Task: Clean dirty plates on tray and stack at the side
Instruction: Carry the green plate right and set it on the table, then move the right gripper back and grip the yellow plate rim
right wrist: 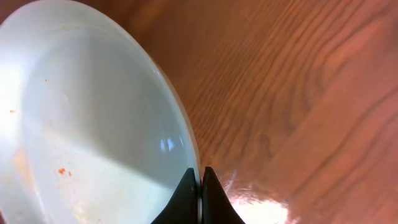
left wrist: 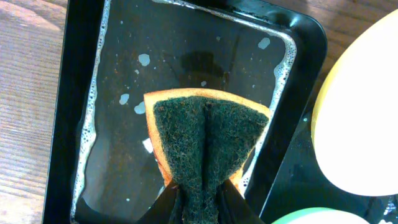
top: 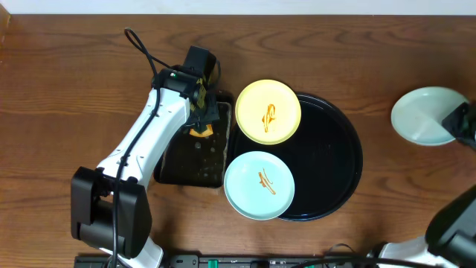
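The round black tray holds a pale yellow plate and a mint-blue plate, each with an orange sauce squiggle. My left gripper is shut on a green-and-orange sponge above the rectangular black pan; the arm shows in the overhead view. My right gripper is shut on the rim of another mint-blue plate, which carries only faint orange specks. In the overhead view that plate is at the far right, off the tray, with the gripper at its right rim.
The pan sits directly left of the tray and holds soapy water. The yellow plate's edge shows at the right of the left wrist view. Bare wooden table surrounds the right plate.
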Controlling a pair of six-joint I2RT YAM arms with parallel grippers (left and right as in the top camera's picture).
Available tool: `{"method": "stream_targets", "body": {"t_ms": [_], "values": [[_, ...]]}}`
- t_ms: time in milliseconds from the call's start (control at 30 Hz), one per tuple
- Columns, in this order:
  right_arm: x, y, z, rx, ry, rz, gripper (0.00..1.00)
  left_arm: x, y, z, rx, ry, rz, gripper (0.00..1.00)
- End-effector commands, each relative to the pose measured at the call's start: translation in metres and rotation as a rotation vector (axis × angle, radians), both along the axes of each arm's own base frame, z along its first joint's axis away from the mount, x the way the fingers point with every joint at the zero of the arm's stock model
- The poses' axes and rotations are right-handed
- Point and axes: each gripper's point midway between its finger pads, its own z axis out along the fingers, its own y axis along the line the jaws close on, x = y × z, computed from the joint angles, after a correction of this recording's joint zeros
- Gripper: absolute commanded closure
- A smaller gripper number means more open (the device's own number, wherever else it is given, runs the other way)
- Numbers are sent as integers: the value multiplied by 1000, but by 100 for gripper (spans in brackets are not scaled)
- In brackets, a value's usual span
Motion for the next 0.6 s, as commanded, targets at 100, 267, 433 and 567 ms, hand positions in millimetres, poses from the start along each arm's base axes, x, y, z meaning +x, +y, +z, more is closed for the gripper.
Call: {"method": "stream_targets", "body": {"t_ms": [100, 267, 433, 567], "values": [[3, -1, -26, 107, 1, -2, 99, -3, 5, 4, 10, -8, 8, 83], [2, 3, -27, 127, 4, 12, 81, -2, 5, 4, 10, -8, 8, 83], [20, 33, -19, 255, -90, 164, 51, -2, 5, 4, 10, -8, 8, 83], [40, 65, 8, 342, -222, 309, 45, -2, 5, 4, 10, -8, 8, 83]]}}
